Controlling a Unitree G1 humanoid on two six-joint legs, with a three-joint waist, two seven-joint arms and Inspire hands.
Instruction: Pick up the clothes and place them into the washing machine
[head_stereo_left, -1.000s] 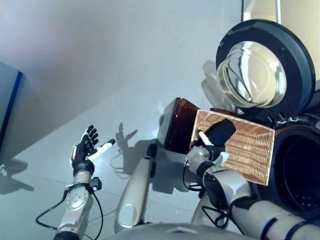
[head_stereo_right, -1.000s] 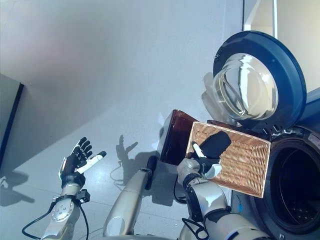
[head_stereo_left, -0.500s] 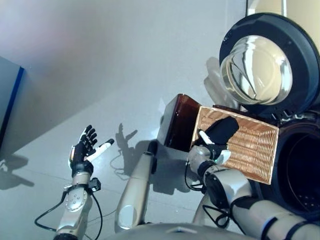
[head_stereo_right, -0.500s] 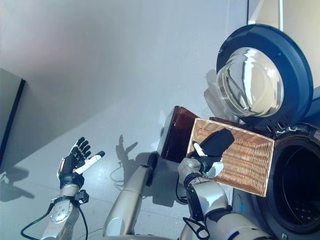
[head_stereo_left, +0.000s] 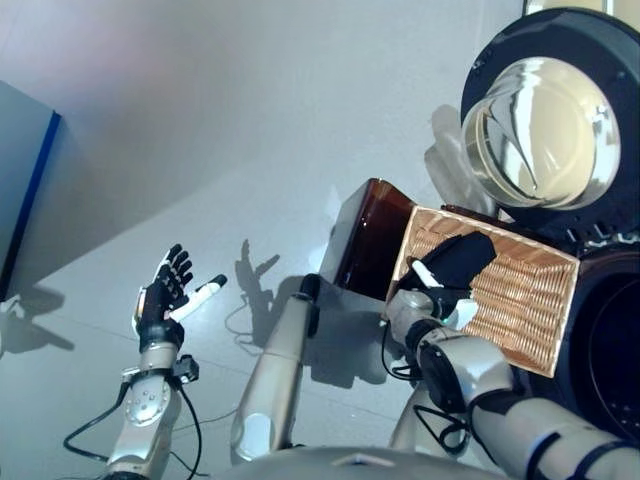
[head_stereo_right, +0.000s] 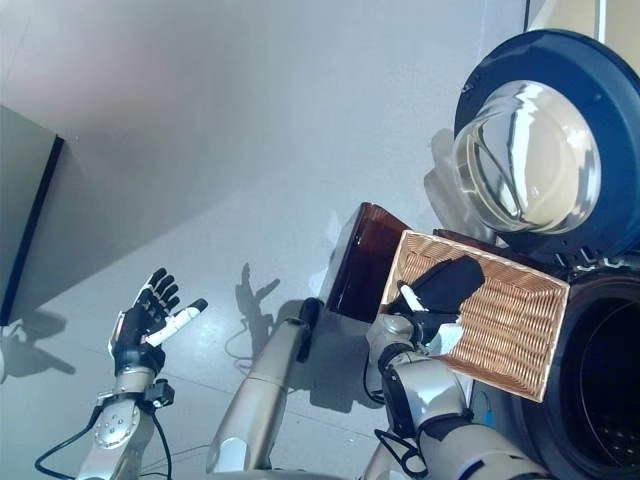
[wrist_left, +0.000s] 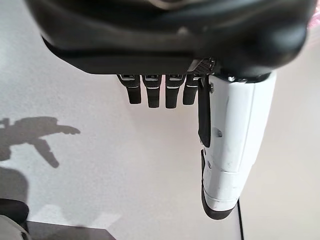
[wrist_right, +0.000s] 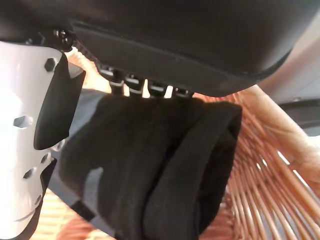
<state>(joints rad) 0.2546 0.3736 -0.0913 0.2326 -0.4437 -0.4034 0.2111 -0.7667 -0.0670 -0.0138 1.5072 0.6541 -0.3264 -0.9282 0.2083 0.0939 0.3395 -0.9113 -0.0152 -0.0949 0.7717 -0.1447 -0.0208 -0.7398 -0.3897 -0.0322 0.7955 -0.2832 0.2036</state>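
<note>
**Right hand open at dark clothes at the basket, beside the open washer**

Your right hand (head_stereo_left: 432, 292) is open at a folded bundle of dark clothes (wrist_right: 150, 165). In its wrist view the fingers disappear behind the top of the fabric and the white-covered thumb (wrist_right: 25, 150) lies along one side, so the cloth sits between thumb and fingers. From the head cameras, the bundle (head_stereo_left: 462, 258) is at the hand, in front of the woven inside of the wicker basket (head_stereo_left: 520, 300). You cannot tell from these views whether the cloth touches the weave or is just clear of it.

The basket stands upright, its open side facing up, with a separate brown box beside it. Just beyond it, to your right, is the washing machine (head_stereo_right: 600, 400), with the dark drum opening at the basket's right edge. Its round door (head_stereo_left: 550, 110) is swung wide open above the basket, its glass bowl catching the light.

Your left hand (head_stereo_left: 163, 297) is well apart from all of this, low at your left over bare floor. It holds nothing: the fingers (wrist_left: 152, 92) are spread and nearly straight, the white-covered thumb (wrist_left: 235, 150) pointing out to the side.
</note>
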